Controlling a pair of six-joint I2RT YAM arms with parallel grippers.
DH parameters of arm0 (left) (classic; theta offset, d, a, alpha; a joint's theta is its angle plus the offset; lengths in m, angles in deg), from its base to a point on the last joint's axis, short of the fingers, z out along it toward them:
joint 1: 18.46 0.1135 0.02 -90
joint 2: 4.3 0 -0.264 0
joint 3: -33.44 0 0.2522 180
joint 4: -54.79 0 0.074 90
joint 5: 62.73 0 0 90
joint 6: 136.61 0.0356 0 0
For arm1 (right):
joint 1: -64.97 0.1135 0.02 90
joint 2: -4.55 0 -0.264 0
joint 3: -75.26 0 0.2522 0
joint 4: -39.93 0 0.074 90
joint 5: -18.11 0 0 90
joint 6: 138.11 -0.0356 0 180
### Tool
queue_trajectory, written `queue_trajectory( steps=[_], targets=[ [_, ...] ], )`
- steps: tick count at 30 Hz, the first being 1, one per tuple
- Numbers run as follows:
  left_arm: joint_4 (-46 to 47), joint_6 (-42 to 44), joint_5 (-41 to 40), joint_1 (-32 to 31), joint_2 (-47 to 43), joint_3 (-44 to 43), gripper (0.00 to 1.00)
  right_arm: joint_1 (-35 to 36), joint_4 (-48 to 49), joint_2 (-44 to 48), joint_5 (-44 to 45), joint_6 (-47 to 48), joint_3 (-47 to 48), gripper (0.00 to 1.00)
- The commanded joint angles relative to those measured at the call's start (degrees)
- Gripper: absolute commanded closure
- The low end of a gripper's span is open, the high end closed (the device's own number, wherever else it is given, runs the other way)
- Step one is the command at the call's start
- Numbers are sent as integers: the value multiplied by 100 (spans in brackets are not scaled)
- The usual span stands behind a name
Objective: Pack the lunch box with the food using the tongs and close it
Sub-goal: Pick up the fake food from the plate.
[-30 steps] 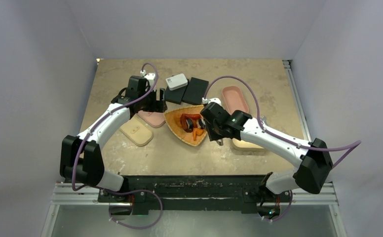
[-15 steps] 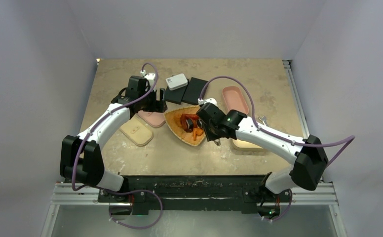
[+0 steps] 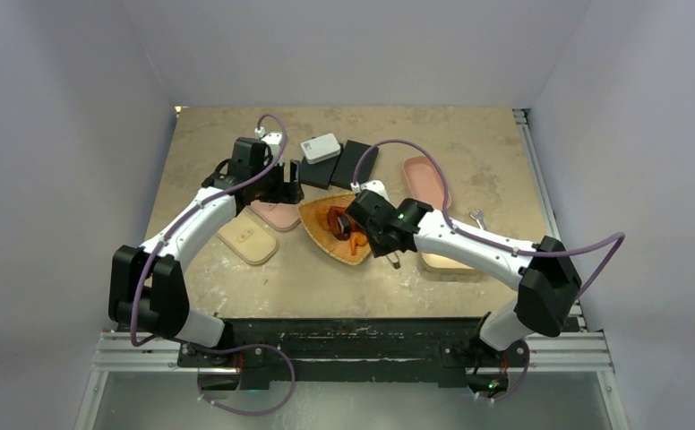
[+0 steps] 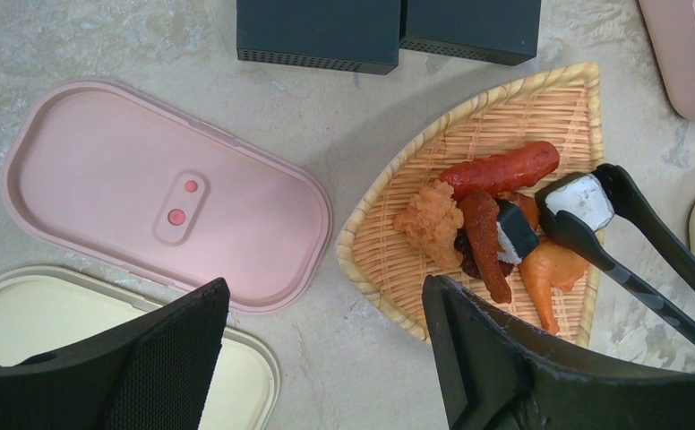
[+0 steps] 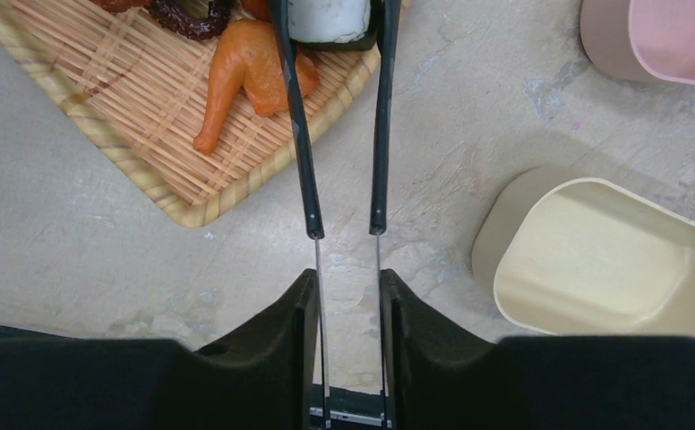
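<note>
**Wicker to box: one piece pinched, nothing packed yet**

Grips the tongs (image 5: 301, 134) in the right gripper (image 5: 344, 282), narrowed partway onto their two thin arms. Pinches a dark piece with a white face (image 4: 579, 199) between the black tips, at the right edge of the wicker tray (image 4: 389, 269); lifted or resting on it, cannot tell. Leaves the rest of the food (image 4: 496, 170) heaped on that tray: red sausage, fried lump, orange leg, dark strips. Shows nothing inside the cream box (image 5: 595, 260), nor in the visible part of the pink box (image 5: 657, 36). Holds the left gripper (image 4: 324, 287) spread wide and empty above the pink lid (image 4: 147, 193) and cream lid (image 4: 57, 305), both lying off their boxes. Judged barely begun: every piece to carry across, then lidding.
</note>
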State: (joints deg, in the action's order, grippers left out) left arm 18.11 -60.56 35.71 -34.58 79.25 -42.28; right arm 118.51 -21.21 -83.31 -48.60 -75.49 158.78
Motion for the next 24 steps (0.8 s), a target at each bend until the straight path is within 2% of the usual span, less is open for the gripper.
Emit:
queue_trajectory(
  steps=[1,4,7,24],
  targets=[
    [198,-40,96,30,-146,14,21,42,-84,12,312,-83,255,72],
    [193,-37,97,30,-146,17,21,43,-62,-11,299,-105,239,91],
    [191,-38,91,34,-151,17,21,43,-98,0,316,-189,276,100],
    [191,-42,69,30,-189,17,21,43,-300,431,254,-532,517,100]
  ],
)
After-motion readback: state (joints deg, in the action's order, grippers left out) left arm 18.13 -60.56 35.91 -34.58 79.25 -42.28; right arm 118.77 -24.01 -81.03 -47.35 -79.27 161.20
